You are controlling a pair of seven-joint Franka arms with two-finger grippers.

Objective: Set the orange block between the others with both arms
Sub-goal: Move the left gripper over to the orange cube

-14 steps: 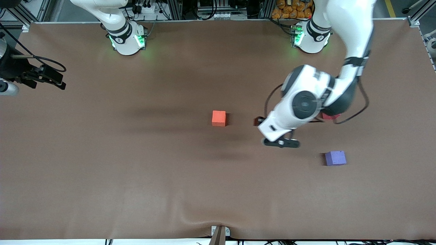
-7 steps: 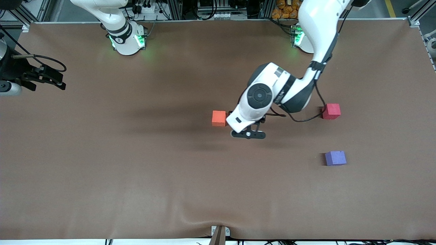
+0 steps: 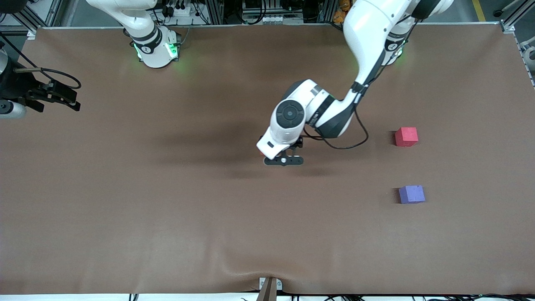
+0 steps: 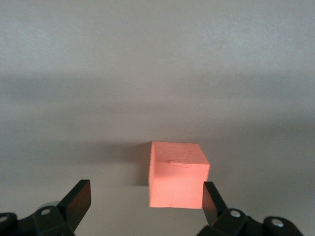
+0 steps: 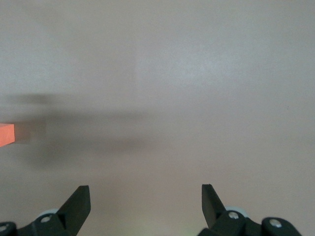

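Over mid-table, left gripper (image 4: 142,204) wide open, empty, off-centre above small matte orange foam cube (image 4: 178,174) | right gripper (image 5: 142,204) open, waiting at table's edge | risk: finger (image 4: 211,200) clips cube top, shoves it.

The orange block (image 4: 178,174) looks like matt foam, as do the red-pink (image 3: 406,136) and purple-blue (image 3: 411,194) cubes. The table's brown cover (image 3: 167,217) is matt (slightly rippled). Arm shells (image 3: 368,29) are glossy white plastic.

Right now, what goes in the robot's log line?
left claw: open over orange block | right claw: open, waiting | red-pink cube, purple-blue cube: apart
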